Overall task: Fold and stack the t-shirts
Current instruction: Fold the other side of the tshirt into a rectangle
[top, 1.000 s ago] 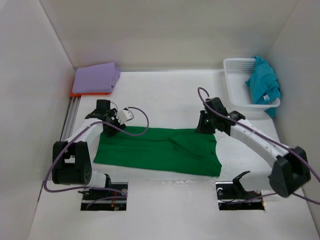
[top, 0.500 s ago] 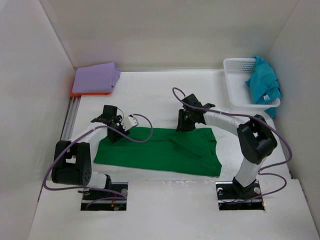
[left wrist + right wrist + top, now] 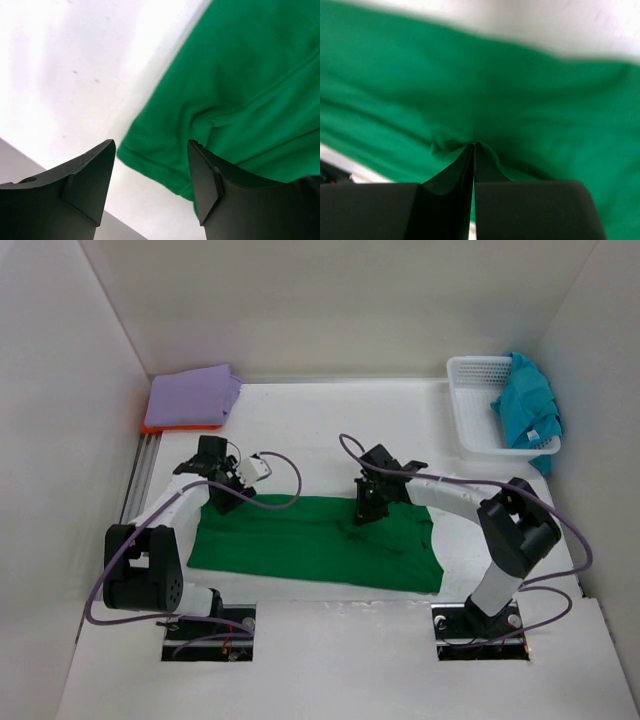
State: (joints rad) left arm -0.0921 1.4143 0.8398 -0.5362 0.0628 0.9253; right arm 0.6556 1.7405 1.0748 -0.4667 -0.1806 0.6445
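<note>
Right hand (image 3: pixel 474 146) moved from right corner to mid top edge of green t-shirt (image 3: pixel 310 545), frame centre; now pinched on cloth. Left hand (image 3: pixel 152 160) agape over left corner. Fold looks imminent.

White plastic mesh basket (image 3: pixel 470 408) at the far right corner of the white table (image 3: pixel 320 430), beside the wall

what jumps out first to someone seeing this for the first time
The bright green t-shirt spread flat mid-table, with both arms at its far edge: the right gripper shut, pinching the cloth, the left gripper open over its far-left corner. Next, the teal t-shirt draped over the white basket at far right.
</note>
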